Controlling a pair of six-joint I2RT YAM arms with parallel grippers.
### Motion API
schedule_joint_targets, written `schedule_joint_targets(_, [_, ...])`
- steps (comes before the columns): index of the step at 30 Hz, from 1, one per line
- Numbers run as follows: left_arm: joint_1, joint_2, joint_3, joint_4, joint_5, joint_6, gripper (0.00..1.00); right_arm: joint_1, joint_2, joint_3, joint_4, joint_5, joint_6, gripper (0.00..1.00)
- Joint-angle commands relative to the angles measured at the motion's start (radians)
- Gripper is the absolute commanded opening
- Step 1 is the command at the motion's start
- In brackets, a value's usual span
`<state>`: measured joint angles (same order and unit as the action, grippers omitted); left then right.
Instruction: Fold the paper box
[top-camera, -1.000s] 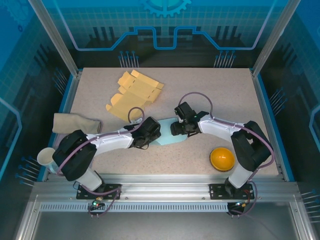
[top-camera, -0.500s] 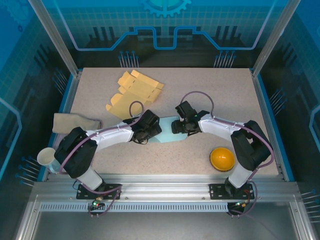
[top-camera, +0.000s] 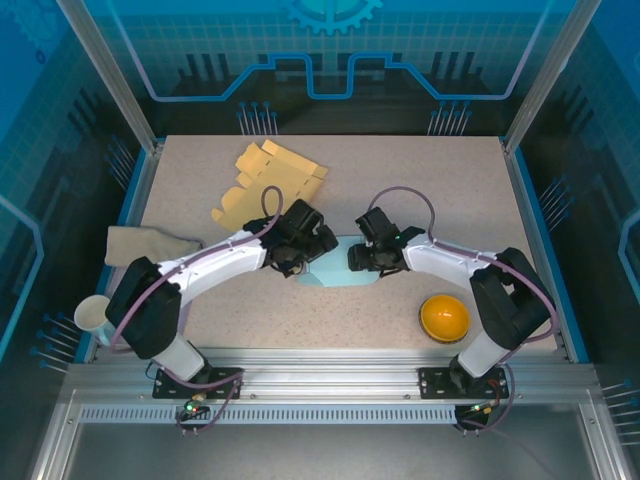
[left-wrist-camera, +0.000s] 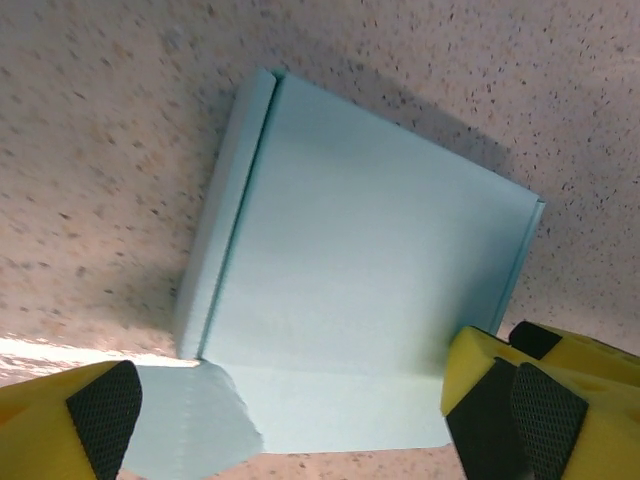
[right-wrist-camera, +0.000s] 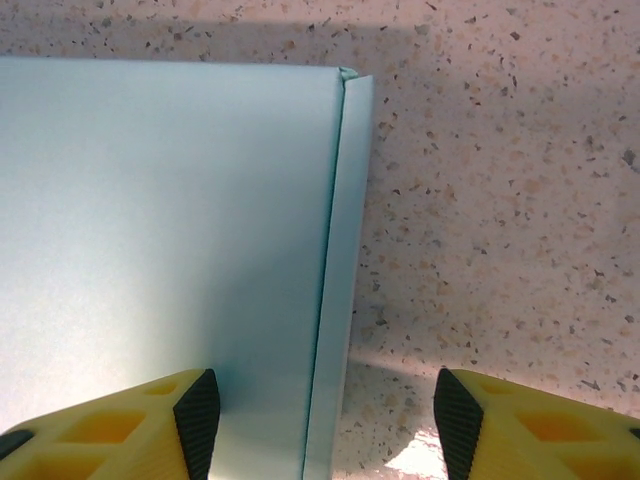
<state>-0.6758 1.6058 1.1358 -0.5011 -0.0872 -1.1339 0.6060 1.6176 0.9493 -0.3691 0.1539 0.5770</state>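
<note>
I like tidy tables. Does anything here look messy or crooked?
The beige cloth lies rumpled over the left edge of the table, and the flat yellow box at the back sits crooked. Nothing looks spilled.

You've got 2 matching arms: the left arm (top-camera: 215, 262) and right arm (top-camera: 445, 258) both wear white link shells between black joints. A grey-purple cable (top-camera: 400, 190) loops at each wrist. Your fingers (right-wrist-camera: 100, 425) are yellow with moulded cut-outs, each faced with a black textured pad (left-wrist-camera: 105, 415).

Speckled beige tabletop (top-camera: 440, 190); blue circuit-patterned walls (top-camera: 330, 50); aluminium frame rails (top-camera: 330, 365)
</note>
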Motion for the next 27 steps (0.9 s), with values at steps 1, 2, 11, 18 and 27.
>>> schedule_joint_targets(1, [0.005, 0.052, 0.062, -0.098, 0.076, -0.111, 0.99, -0.002, -0.015, -0.024, -0.009, -0.002, 0.019, 0.61])
schedule_joint_targets(2, [0.003, 0.065, 0.074, -0.113, 0.074, -0.118, 0.99, 0.000, -0.013, -0.027, -0.007, -0.002, 0.020, 0.61])
schedule_joint_targets(11, [0.000, 0.108, 0.003, -0.006, 0.061, -0.065, 0.98, -0.001, -0.008, -0.044, 0.022, -0.025, 0.029, 0.61])
schedule_joint_targets(18, [0.001, 0.105, -0.057, 0.050, 0.065, -0.051, 0.98, 0.000, -0.008, -0.064, 0.031, -0.024, 0.030, 0.61])
schedule_joint_targets(27, [-0.001, 0.102, -0.133, 0.154, 0.088, -0.108, 0.96, 0.001, -0.016, -0.064, 0.033, -0.025, 0.038, 0.61])
